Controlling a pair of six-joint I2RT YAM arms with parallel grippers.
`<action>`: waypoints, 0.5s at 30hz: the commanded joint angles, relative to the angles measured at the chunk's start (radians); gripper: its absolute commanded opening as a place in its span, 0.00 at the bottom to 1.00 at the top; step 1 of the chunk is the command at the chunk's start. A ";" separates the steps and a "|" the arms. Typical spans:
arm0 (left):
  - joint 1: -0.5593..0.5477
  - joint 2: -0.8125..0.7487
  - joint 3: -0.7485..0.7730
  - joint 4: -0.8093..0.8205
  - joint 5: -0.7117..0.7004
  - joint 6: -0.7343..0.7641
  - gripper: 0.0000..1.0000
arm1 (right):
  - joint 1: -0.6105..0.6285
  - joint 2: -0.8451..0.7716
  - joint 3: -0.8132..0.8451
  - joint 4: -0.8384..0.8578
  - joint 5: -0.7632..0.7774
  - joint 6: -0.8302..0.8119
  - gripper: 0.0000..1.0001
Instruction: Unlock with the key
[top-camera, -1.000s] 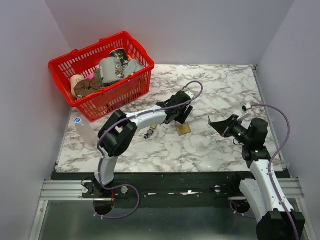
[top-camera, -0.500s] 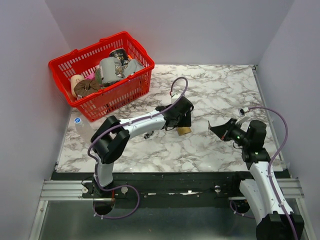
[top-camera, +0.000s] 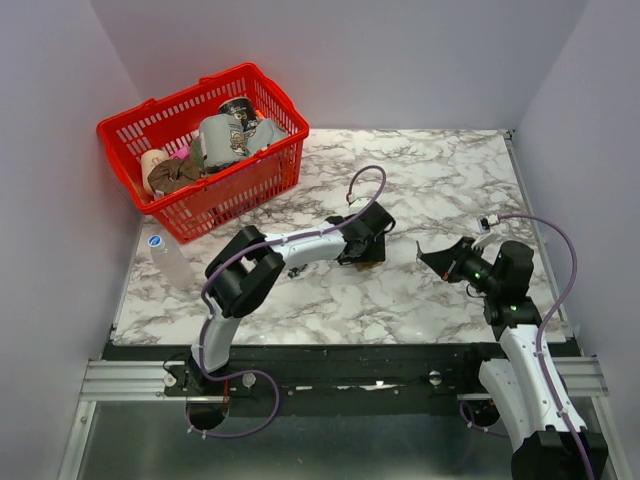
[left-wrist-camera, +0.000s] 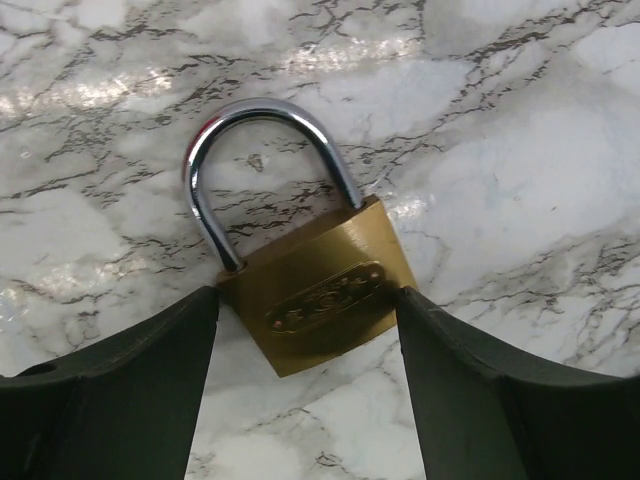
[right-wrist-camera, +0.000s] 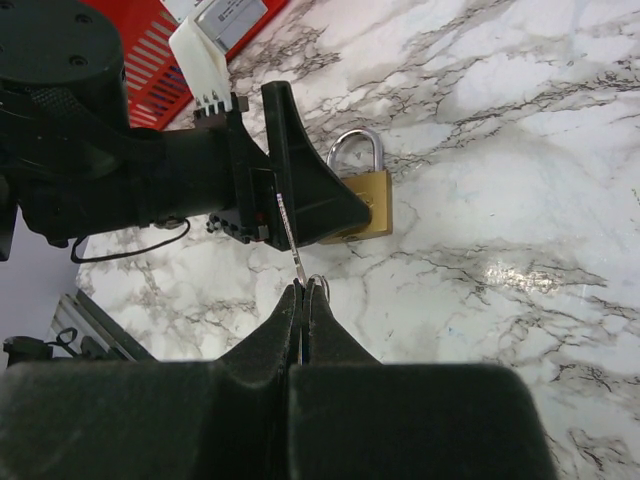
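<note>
My left gripper (left-wrist-camera: 308, 298) is spread wide, its 2 fingers (left-wrist-camera: 120, 390) flanking the brass body of the padlock (left-wrist-camera: 322, 300). The padlock lies flat on the marble table (left-wrist-camera: 520, 120), shackle pointing away from the wrist. I can't tell whether the pads actually touch it. On the other side, my right gripper (right-wrist-camera: 303, 292) is clamped tight on the key (right-wrist-camera: 288, 235), its thin silver blade poking out of the tips toward the padlock, apart from it. A red basket (top-camera: 225, 195) sits back-left.
</note>
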 joint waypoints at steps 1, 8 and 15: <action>-0.011 0.062 0.086 0.018 -0.002 0.081 0.79 | 0.002 -0.011 0.021 -0.025 0.020 -0.011 0.01; -0.019 0.120 0.154 -0.032 -0.036 0.167 0.78 | 0.002 -0.023 0.026 -0.045 0.027 -0.019 0.01; -0.042 0.117 0.164 -0.066 -0.045 0.268 0.82 | 0.002 -0.023 0.029 -0.046 0.027 -0.020 0.01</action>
